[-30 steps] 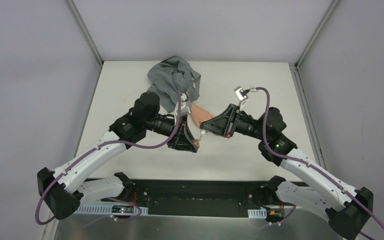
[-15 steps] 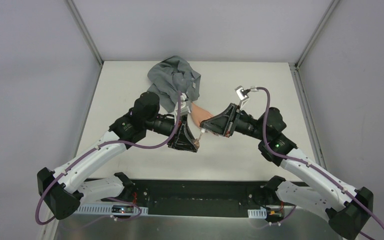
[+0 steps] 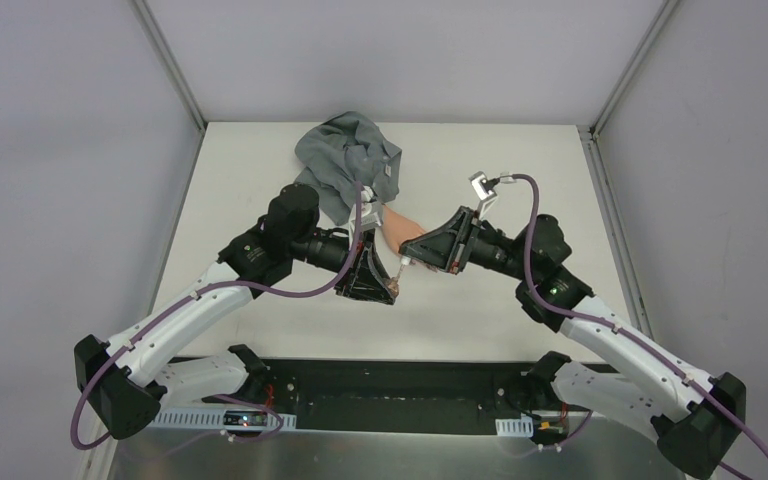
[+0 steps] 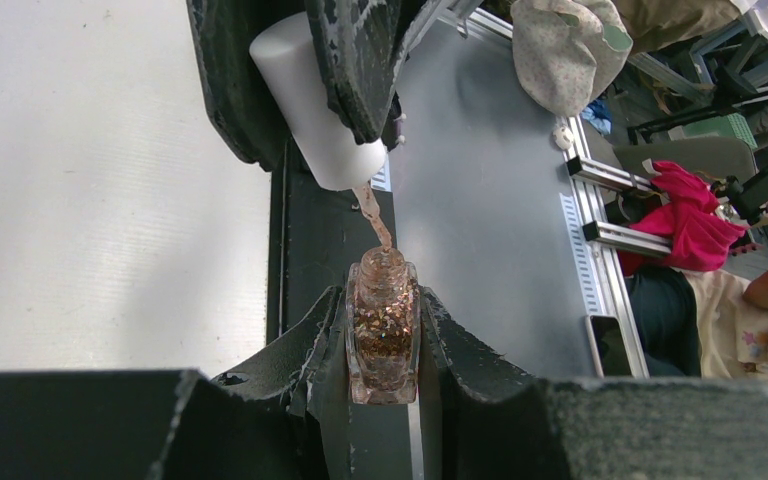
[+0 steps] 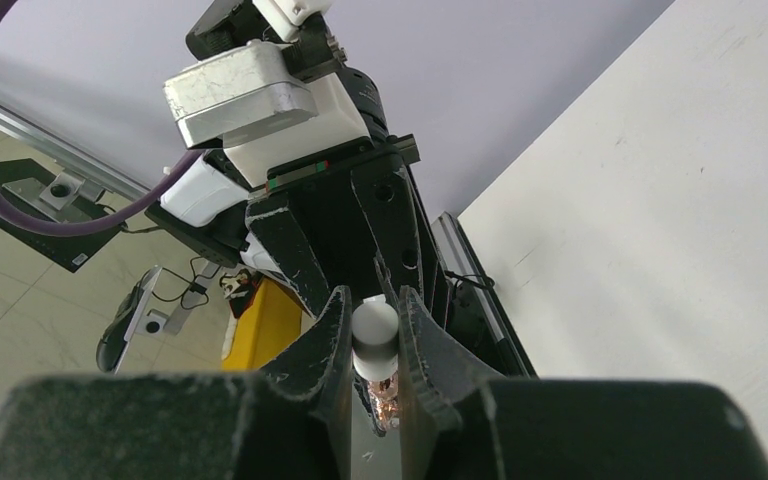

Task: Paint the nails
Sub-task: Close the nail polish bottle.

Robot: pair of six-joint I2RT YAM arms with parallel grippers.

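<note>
While L tool (image 4: 383, 305) clamps glitter bottle (image 4: 383, 345) & R tool (image 5: 373, 318) pinches white cap (image 5: 374, 335), white table (image 3: 530, 160) sits btwn grey walls (image 3: 380, 50).

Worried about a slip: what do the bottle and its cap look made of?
Bottle: likely clear glass, glossy; glittery copper polish shows through its thick walls. Cap: seemingly matte white plastic, a smooth cylinder without shine.

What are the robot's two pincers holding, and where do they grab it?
The left pincer squeezes the small clear glass bottle of coppery glitter polish by its flat sides. The right pincer grips the white cylindrical brush cap by its sides.
</note>
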